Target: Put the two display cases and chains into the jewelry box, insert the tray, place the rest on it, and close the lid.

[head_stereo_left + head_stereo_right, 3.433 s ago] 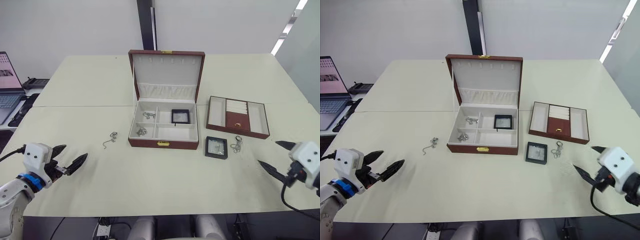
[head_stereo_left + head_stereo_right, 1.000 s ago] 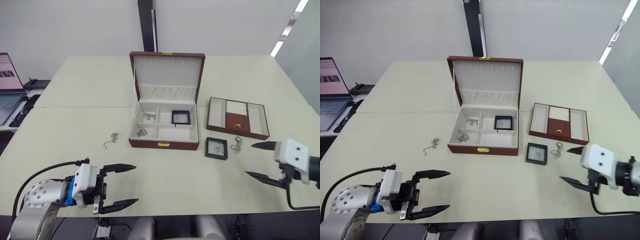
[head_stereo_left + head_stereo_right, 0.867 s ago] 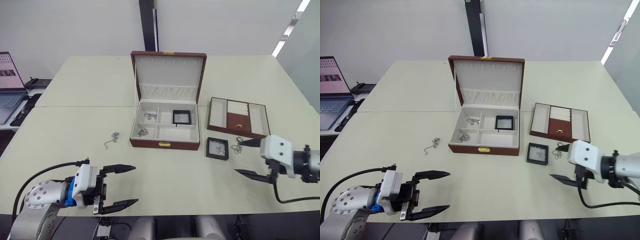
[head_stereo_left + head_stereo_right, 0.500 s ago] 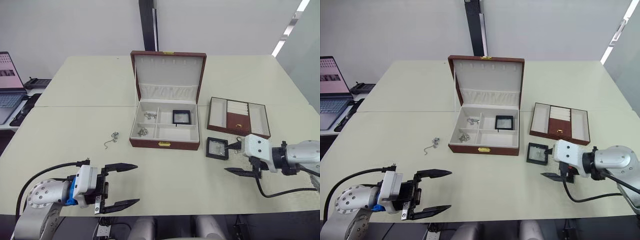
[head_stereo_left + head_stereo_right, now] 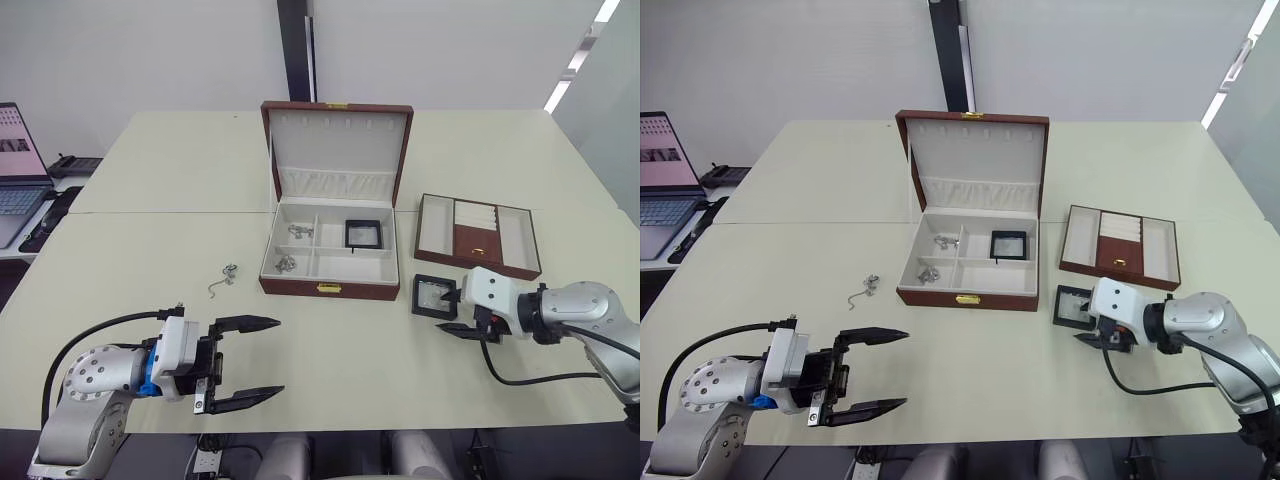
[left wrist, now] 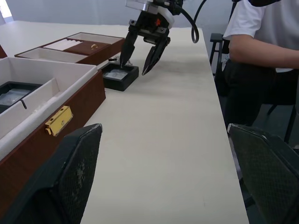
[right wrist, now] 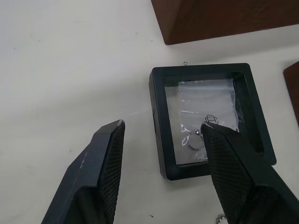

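Straddling a square black-framed display case [image 7: 210,122], the right tool [image 7: 161,140] gapes partway, empty.

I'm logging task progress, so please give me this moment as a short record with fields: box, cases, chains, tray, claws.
jewelry box: lid open
display cases: one in the box; one on the table, in front of the tray
chains: two in the box's left compartments; one on the table left of the box
tray: on the table, right of the box
right claw: open, straddling the table case's edge
left claw: open, empty
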